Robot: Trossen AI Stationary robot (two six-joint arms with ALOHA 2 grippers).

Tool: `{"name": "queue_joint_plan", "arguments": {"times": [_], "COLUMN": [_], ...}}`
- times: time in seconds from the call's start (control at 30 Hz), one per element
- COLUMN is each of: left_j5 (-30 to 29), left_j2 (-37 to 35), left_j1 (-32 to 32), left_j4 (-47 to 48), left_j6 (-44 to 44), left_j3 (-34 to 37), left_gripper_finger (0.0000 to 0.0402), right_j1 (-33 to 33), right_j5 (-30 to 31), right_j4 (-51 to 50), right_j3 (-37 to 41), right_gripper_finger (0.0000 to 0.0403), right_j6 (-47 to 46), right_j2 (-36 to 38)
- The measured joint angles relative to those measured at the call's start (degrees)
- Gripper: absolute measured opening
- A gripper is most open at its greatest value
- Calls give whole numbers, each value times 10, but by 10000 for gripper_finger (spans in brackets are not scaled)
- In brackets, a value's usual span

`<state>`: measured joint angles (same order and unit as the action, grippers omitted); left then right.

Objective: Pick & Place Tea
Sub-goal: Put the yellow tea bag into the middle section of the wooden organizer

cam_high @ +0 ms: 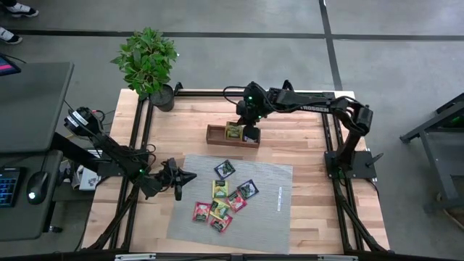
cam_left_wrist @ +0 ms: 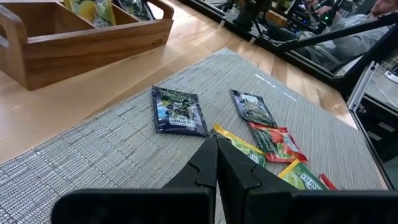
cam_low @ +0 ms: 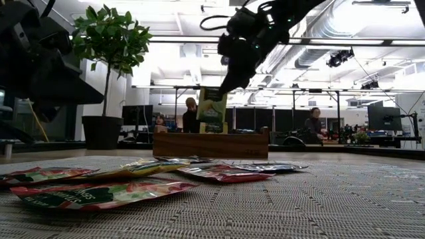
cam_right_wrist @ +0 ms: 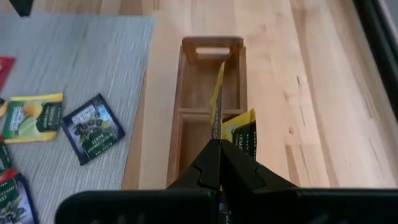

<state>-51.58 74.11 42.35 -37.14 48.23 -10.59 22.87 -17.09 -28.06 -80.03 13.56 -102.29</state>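
Right gripper [cam_high: 250, 133] is positioned over the wooden tray [cam_high: 216, 138] at the far side of the table [cam_high: 304, 141], its fingers pressed together on the upper edge of a yellow sachet [cam_right_wrist: 216, 99] held upright, edge-on, above the tray's compartments. A second yellow-green sachet [cam_right_wrist: 241, 134] stands inside the tray just beside it. Left gripper [cam_high: 176, 177] hovers at the left edge of the grey mat [cam_high: 268, 203] with its fingers closed together and nothing between them. Remaining tea sachets [cam_high: 221, 199], in red, yellow, green and dark wrappers, lie flat in a loose cluster on the mat; a dark sachet [cam_left_wrist: 178, 111] lies nearest the tray. A potted plant [cam_high: 148, 65] stands at the table's far-left corner.
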Motion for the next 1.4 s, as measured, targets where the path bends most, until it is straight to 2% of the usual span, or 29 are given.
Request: {"name": "queue_joint_plan", "arguments": {"times": [0.2,0.33,0.7,1.1,1.4], "left_j5": [0,0,0,-1,0], "left_j2": [0,0,0,0,0], "left_j1": [0,0,0,0,0], "left_j4": [0,0,0,0,0], "left_j6": [0,0,0,0,0], "left_j3": [0,0,0,0,0], "left_gripper_finger": [1,1,1,1,1], "right_j1": [0,0,0,0,0], "right_j5": [2,2,2,13,0], "right_j4": [-75,-86,-69,-46,-48], "right_j3": [-64,-80,-54,-53,-53], "right_gripper_finger": [0,0,0,1,1], "right_j6": [0,-9,-28,-43,-46], "right_j2": [-57,-81,-88,-88,-88]}}
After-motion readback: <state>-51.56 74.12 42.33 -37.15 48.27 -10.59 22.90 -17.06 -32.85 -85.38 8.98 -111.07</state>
